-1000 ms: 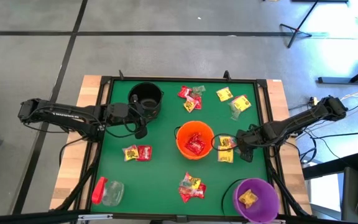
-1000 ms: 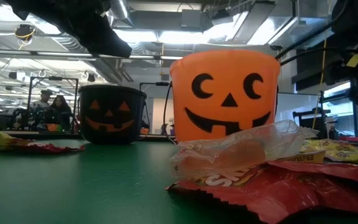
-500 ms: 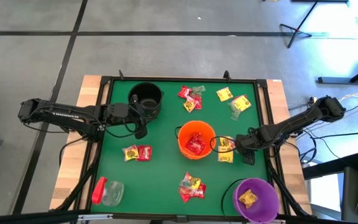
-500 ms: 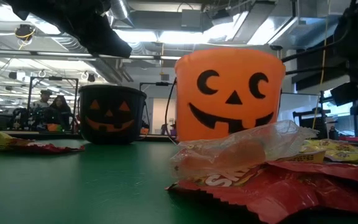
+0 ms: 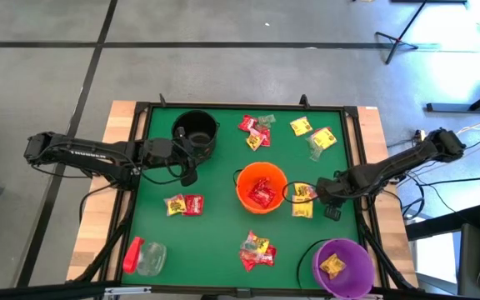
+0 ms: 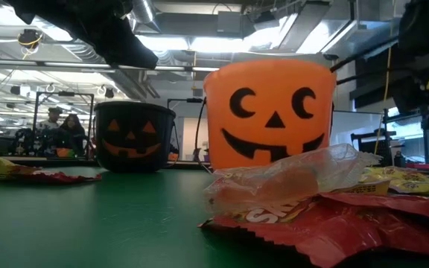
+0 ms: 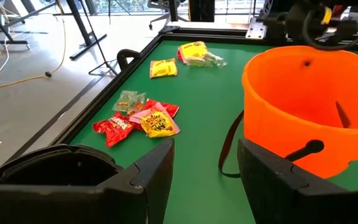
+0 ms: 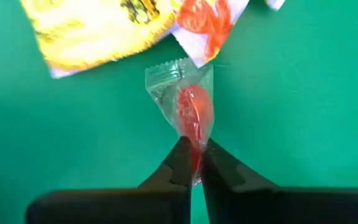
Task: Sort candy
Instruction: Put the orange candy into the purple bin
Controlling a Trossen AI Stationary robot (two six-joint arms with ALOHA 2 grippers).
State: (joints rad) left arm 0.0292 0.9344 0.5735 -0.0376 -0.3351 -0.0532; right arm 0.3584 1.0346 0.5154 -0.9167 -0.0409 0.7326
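Clear crinkly film around a round red sweet [image 8: 191, 102] formed the small packet that the right gripper [image 8: 191, 167] had pinched by one end, its two dark fingers drawn together on the wrapper above the green felt table [image 8: 303, 124]. Just beside it lay a glossy yellow packet [image 8: 92, 31]. In the high view this gripper [image 5: 322, 192] sat right of centre, next to a few yellow packets [image 5: 302, 200].

At the centre of that frame stood a smooth orange plastic pumpkin bucket [image 5: 261, 187] holding red packets. A black pumpkin bucket [image 5: 196, 132], upper left of centre, showed a dark interior whose contents could not be made out. A purple bucket [image 5: 343, 267] at the lower right held one yellow packet. A clear jar with a red cap [image 5: 144, 257] lay on its side at the lower left.

Loose red and yellow packets lay in clusters: top centre [image 5: 257, 132], upper right [image 5: 315, 135], left of centre [image 5: 183, 204] and bottom centre [image 5: 257, 250].

The left gripper [image 5: 186, 162] hung just below the black bucket, its fingers [image 7: 157, 171] apart and gripping nothing.
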